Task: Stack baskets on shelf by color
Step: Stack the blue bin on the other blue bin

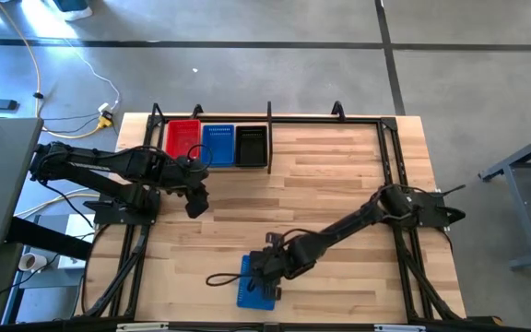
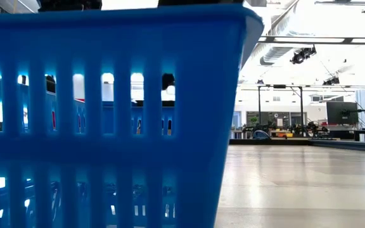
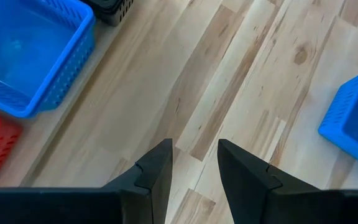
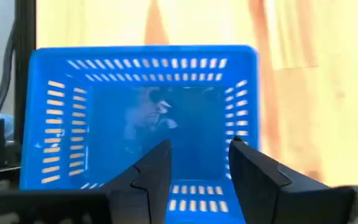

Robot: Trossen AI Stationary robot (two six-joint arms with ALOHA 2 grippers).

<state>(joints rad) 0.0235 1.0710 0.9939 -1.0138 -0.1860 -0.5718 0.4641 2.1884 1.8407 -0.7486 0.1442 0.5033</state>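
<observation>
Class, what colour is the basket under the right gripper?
Blue: the basket below the right gripper shows best in the right wrist view.

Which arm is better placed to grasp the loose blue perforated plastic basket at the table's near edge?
Right. Its open claw hovers directly over that blue perforated plastic basket; the left claw waits near the shelf's baskets.

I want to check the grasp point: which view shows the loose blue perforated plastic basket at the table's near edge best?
The right wrist view: the blue perforated plastic basket shows mostly, far rim and floor, under the right gripper. The high view has the arm covering it; the low view shows one wall; the left wrist view a corner.
</observation>
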